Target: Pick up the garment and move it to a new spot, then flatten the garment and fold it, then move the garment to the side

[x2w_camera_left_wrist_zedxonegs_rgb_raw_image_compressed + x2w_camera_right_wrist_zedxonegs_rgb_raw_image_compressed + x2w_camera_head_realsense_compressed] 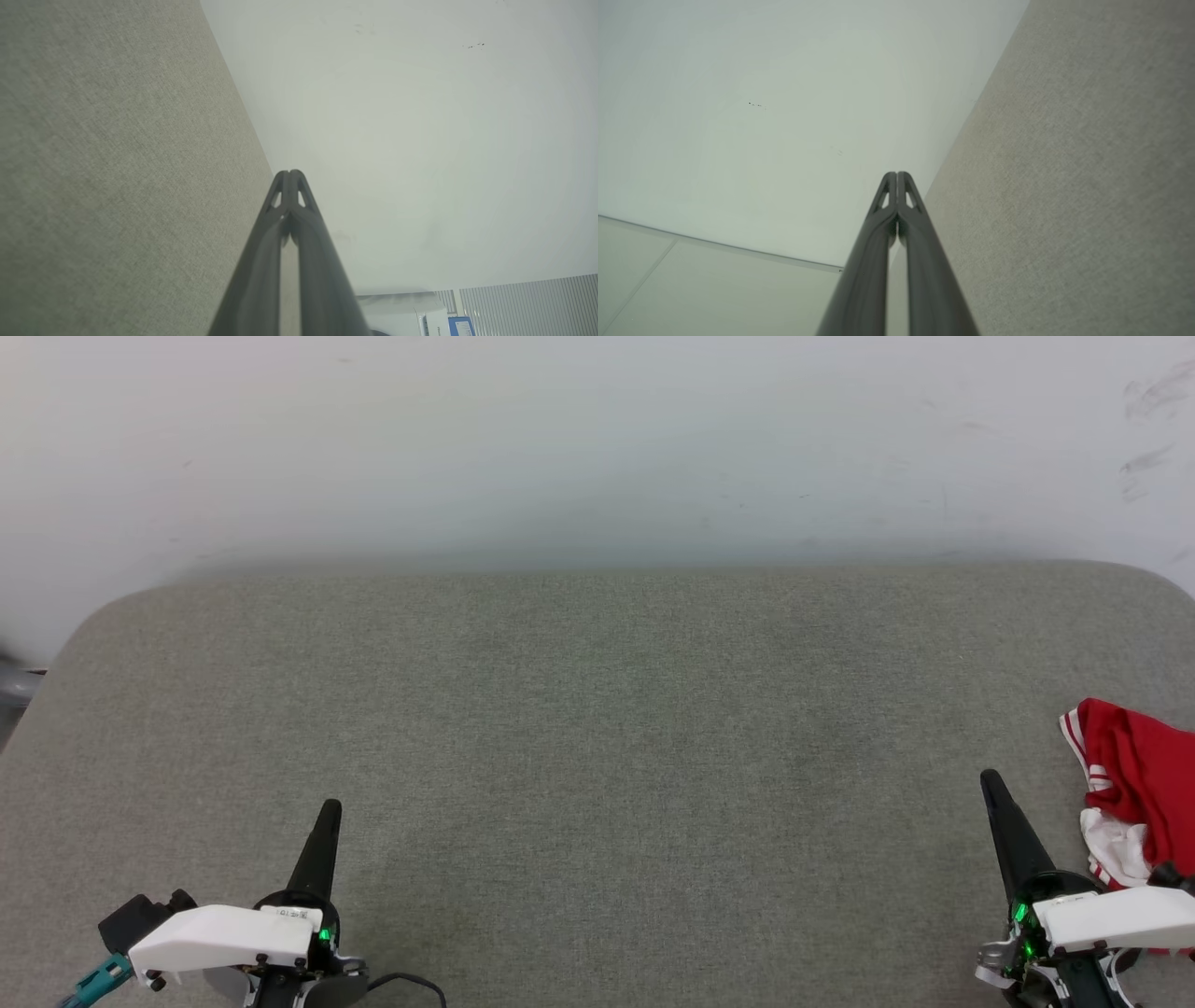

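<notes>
The red soft-fabric garment with white sleeve cloth and red-and-white striped trim is cut off by the right edge of the head view, so I get just a crumpled heap; how far it spreads past the frame I cannot tell. Its near end is covered by the white wrist housing of my right arm. It lies on the right side of the surface, just right of the right gripper and apart from it.

The surface is a grey-green woven padded tabletop with rounded far corners, butted against a pale white wall with dark scuff marks at the upper right.

The left gripper sits low on the left side of the tabletop, well apart from the garment. Both grippers have their 2 dark fingers pressed together, holding nothing; the left wrist view shows the fingers meeting at the tip, and the right wrist view shows the same.

A teal connector and a black cable hang by the left wrist. Past the wall's end, the left wrist view catches a ribbed grey panel and a white box with a blue label, both too blurred to identify.
</notes>
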Robot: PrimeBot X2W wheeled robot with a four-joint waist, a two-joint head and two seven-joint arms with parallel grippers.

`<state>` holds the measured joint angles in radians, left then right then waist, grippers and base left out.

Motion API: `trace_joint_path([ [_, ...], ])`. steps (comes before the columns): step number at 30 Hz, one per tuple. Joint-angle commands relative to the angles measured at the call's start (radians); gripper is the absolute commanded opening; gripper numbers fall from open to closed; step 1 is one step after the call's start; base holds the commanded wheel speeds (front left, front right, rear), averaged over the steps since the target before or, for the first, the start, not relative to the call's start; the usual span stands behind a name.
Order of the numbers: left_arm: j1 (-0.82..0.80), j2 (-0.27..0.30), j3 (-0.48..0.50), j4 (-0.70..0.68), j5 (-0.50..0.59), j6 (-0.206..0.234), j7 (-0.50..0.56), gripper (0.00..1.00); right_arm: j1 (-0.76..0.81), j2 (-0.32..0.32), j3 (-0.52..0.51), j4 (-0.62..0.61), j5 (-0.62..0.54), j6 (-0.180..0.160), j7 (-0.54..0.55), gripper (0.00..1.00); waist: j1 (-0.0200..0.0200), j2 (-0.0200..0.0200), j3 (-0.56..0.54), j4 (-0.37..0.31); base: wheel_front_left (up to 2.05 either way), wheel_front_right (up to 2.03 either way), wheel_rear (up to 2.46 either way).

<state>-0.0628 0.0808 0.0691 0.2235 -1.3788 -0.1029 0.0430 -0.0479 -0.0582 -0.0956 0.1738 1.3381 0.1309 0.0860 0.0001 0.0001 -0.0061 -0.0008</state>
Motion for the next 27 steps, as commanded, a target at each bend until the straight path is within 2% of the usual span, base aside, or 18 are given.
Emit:
trace_joint_path([
  [1,-0.020,-0.004,0.006,-0.001,-0.017,-0.006,0.009,0.00,-0.021,-0.005,-0.002,0.003,0.023,0.000,0.001,0.00,-0.0001,-0.0001,0.000,0.000,0.00,0.00,0.00],
  [27,-0.046,-0.025,0.040,0.018,-0.185,-0.025,0.060,0.00,-0.059,-0.002,-0.006,0.057,0.227,0.000,0.016,0.00,-0.0001,-0.0001,0.007,0.001,0.00,0.00,0.00],
])
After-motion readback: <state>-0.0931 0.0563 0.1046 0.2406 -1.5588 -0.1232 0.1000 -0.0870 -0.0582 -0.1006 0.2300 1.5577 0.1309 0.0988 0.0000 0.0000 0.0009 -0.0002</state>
